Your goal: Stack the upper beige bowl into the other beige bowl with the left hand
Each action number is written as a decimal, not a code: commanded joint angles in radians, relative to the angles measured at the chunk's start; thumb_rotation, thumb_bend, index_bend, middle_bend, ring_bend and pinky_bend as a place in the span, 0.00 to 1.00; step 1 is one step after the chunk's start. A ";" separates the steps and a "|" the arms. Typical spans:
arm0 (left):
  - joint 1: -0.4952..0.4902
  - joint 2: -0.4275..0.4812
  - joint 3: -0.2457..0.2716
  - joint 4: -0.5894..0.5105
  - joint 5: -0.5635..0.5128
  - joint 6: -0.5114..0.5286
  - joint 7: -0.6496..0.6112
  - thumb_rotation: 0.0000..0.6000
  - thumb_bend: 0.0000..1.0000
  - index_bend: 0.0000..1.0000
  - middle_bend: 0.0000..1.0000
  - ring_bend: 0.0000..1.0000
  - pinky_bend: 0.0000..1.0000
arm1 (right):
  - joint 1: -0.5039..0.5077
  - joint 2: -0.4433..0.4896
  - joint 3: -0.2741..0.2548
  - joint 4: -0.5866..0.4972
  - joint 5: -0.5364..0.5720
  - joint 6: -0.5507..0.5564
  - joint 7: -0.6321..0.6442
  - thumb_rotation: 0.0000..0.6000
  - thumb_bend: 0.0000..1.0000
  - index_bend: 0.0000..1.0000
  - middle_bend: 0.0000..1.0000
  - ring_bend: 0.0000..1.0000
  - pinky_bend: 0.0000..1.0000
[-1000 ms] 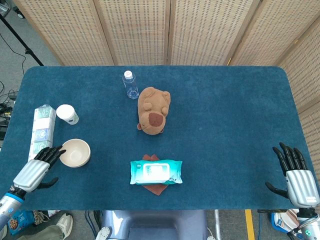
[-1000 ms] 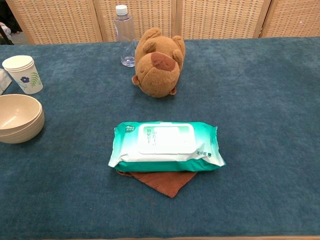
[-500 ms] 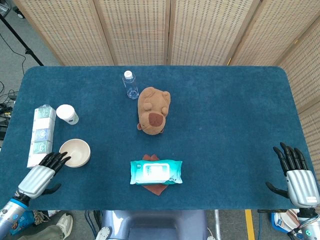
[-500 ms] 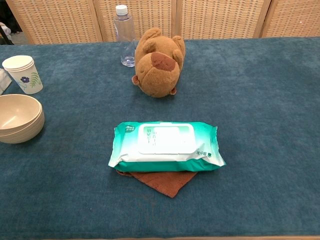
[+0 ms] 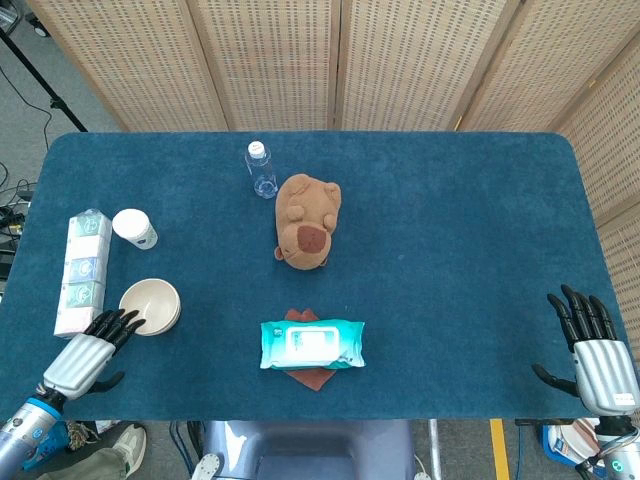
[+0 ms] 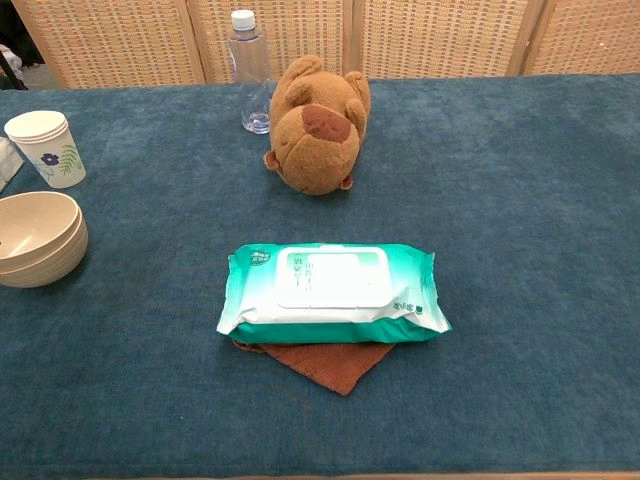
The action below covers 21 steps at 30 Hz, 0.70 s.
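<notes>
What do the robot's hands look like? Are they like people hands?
A bit like people hands. Both the left hand and the right hand have a shiny silver back with ridges and slim black fingers. The left hand sits on a silver wrist with a blue ring just visible at the picture's edge. Below the right hand a small green light shows. No sleeves or skin.

Our head view looks straight down on the whole table (image 5: 450, 250). Our chest view sits low, close, facing across it. Both show the wipes pack (image 5: 312, 344) and toy bear (image 6: 315, 125).
</notes>
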 commanded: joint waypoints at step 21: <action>0.048 0.073 -0.031 -0.041 0.018 0.172 -0.102 1.00 0.30 0.00 0.00 0.00 0.00 | 0.000 -0.001 -0.003 -0.002 -0.006 -0.001 -0.005 1.00 0.00 0.00 0.00 0.00 0.00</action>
